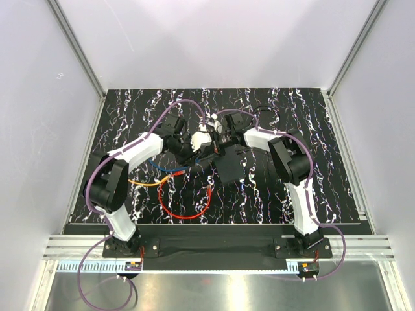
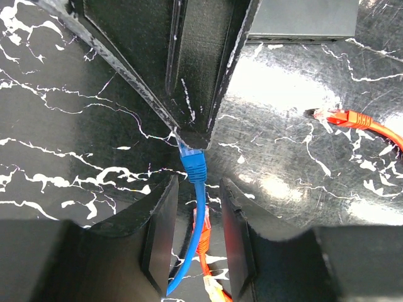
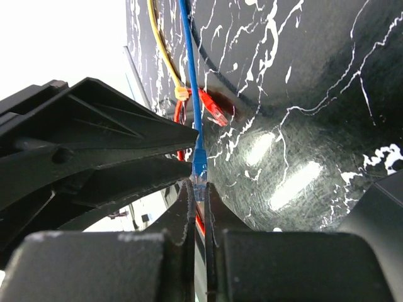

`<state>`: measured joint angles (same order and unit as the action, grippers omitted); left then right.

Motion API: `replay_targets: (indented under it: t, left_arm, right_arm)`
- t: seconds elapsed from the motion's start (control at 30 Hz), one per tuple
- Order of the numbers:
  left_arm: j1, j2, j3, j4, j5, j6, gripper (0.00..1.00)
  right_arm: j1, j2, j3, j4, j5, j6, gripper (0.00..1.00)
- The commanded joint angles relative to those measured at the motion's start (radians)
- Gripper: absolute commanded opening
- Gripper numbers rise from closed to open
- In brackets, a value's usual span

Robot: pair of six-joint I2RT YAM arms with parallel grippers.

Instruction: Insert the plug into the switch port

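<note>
The blue plug (image 3: pixel 199 165) with a clear tip hangs above the table on its blue cable (image 2: pixel 200 214). My right gripper (image 3: pixel 199 186) is shut on the plug's tip. In the left wrist view it comes in from above (image 2: pixel 191 136) and pinches the plug (image 2: pixel 192 160). My left gripper (image 2: pixel 198 185) is open, and the blue cable runs between its fingers without being clamped. The flat black switch box (image 1: pixel 232 170) lies just right of centre, near both grippers, and shows at the top right of the left wrist view (image 2: pixel 302 17). I cannot make out its port.
A red cable (image 1: pixel 185 207) loops on the marbled black table (image 1: pixel 130 116) in front of the left arm, beside an orange cable (image 1: pixel 146 183). An orange-red plug (image 2: pixel 334 116) lies right of the grippers. Another orange plug (image 2: pixel 203 236) lies under the left fingers.
</note>
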<state>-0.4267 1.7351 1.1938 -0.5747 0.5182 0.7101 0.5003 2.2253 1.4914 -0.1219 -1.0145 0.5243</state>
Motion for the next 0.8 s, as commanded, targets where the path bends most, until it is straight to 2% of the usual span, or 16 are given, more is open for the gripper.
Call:
replay_targets:
  t: [0.0, 0.17, 0.27, 0.37, 0.4, 0.53, 0.57, 0.6, 0.67, 0.73, 0.77]
  left_arm:
    - [-0.001, -0.022, -0.005, 0.045, -0.01, 0.022, 0.37]
    - [-0.001, -0.014, -0.016, 0.058, -0.012, 0.029, 0.37]
    - [-0.001, -0.009, -0.017, 0.062, -0.009, 0.029, 0.34]
    - [0.0, -0.009, -0.02, 0.07, -0.009, 0.035, 0.23]
    - [0.0, -0.008, -0.022, 0.073, -0.009, 0.035, 0.17]
    - [0.0, 0.001, -0.013, 0.073, -0.014, 0.04, 0.04]
    - [0.0, 0.013, -0.005, 0.062, -0.014, 0.048, 0.01]
    - [0.0, 0.02, 0.01, 0.055, -0.014, 0.051, 0.0]
    - [0.0, 0.052, 0.038, 0.014, -0.011, 0.057, 0.0]
    - [0.0, 0.078, 0.082, -0.017, -0.009, 0.065, 0.0]
    - [0.0, 0.087, 0.092, -0.033, -0.012, 0.065, 0.0]
  right_arm:
    - [0.004, -0.039, -0.003, 0.073, -0.03, 0.049, 0.0]
    - [0.003, -0.041, -0.016, 0.103, -0.044, 0.083, 0.0]
    - [0.0, -0.041, -0.017, 0.108, -0.047, 0.086, 0.0]
    - [0.001, -0.042, -0.02, 0.11, -0.047, 0.086, 0.0]
    - [0.0, -0.044, -0.022, 0.111, -0.052, 0.088, 0.0]
    - [-0.006, -0.049, -0.029, 0.113, -0.055, 0.089, 0.0]
    - [-0.011, -0.049, -0.028, 0.105, -0.052, 0.088, 0.03]
    - [-0.017, -0.049, -0.022, 0.081, -0.047, 0.077, 0.24]
    - [-0.044, -0.053, 0.001, -0.019, -0.024, 0.013, 0.43]
    - [-0.075, -0.064, 0.018, -0.106, 0.002, -0.044, 0.54]
    - [-0.094, -0.067, 0.021, -0.131, 0.005, -0.059, 0.54]
